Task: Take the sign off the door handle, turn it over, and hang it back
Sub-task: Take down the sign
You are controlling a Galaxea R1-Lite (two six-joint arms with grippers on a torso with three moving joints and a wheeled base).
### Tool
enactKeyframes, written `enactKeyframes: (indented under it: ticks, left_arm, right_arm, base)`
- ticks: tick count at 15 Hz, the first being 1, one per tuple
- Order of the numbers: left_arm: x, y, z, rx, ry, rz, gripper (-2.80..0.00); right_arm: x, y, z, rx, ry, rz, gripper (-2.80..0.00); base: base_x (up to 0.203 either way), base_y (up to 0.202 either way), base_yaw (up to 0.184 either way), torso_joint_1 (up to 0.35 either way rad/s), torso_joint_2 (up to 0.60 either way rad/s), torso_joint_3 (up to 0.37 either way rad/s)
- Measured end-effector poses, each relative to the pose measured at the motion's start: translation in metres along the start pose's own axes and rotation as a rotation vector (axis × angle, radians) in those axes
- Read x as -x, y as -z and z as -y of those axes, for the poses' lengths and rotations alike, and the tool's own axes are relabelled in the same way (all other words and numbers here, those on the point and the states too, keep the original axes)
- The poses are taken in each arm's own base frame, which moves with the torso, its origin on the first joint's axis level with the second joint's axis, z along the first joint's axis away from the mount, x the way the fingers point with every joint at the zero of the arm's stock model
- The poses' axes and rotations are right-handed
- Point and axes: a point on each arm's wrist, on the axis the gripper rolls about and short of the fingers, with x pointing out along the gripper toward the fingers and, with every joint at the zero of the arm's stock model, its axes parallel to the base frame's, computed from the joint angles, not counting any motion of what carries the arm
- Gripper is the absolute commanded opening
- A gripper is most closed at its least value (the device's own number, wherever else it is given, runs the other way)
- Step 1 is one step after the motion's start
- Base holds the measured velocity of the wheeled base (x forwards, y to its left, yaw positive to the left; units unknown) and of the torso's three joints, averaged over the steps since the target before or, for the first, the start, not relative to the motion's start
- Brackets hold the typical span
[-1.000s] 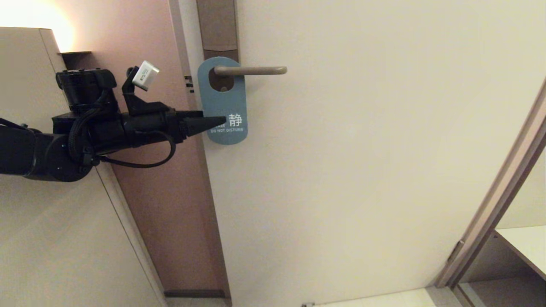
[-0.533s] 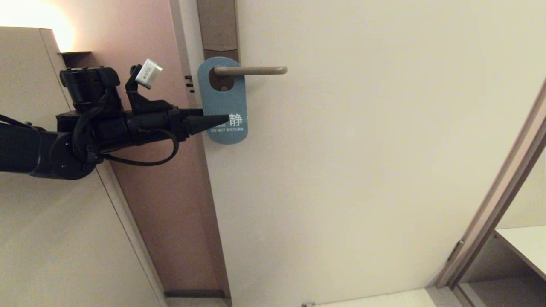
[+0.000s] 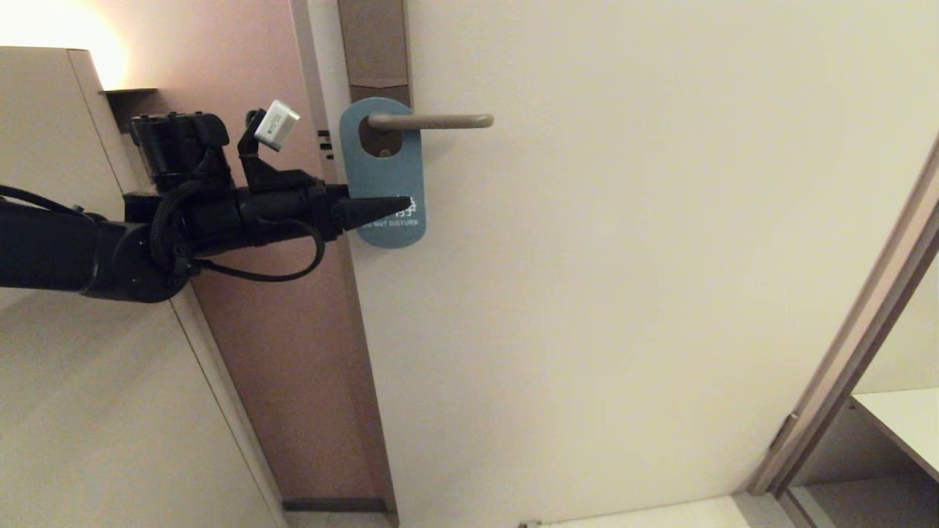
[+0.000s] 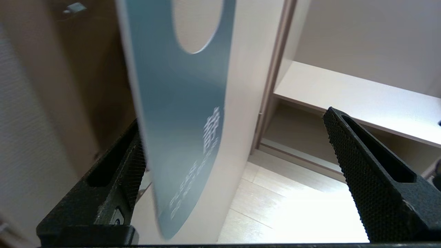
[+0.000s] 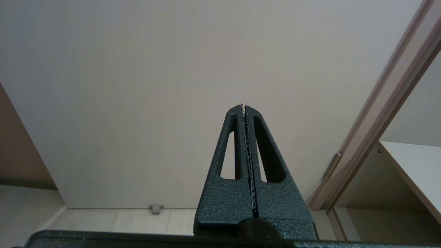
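Door (image 3: 623,257): a large, flat, cream-white door panel fills most of my head view, with a pinkish-brown wall (image 3: 242,95) to its left.
Shelf (image 4: 361,100): a pale shelf board in the side opening beside the door; my left wrist view shows it together with the bright floor tiles below it.
My left arm (image 3: 88,249): black, it comes in from the left, level with the lower half of the sign. Compared with one second ago, it has moved a bit further toward the door.
The sign (image 3: 386,172): a flat blue door-hanger card with rounded ends and white text. It hangs by its oval hole on the door handle, the blue side facing me, as before.
My left gripper (image 3: 400,206): the fingers are spread wide, holding nothing. One second ago the tip covered only the left part of the white characters; now it hides most of them.
View difference: in the left wrist view the sign (image 4: 179,113) stands between my two fingers, very close to one black textured finger (image 4: 119,172); I cannot tell if they touch. The other finger is well apart from the card. The head view shows only one dark tip.
The door handle (image 3: 433,122): a slim horizontal beige-grey metal lever, seen only in the head view.
My right gripper (image 5: 244,113): seen only in the right wrist view, fingers pressed together, empty, pointing at the bare door.
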Motion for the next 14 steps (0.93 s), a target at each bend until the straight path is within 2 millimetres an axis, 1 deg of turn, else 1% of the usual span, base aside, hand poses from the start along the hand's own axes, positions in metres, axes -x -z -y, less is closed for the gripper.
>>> enactKeyframes:
  ticks: [6,14]
  left_arm:
    - [-0.01,0.002,-0.01,-0.003,0.024,0.001,0.0]
    - [-0.018,0.013,-0.02,0.013,0.023,-0.013,0.0]
  right_arm:
    - [0.0,0.0,0.0,0.0,0.0,0.0,-2.8]
    - [0.0,0.0,0.0,0.0,0.0,0.0,-2.8]
  base:
    - [0.0,0.0,0.0,0.0,0.0,0.0]
    - [0.0,0.0,0.0,0.0,0.0,0.0]
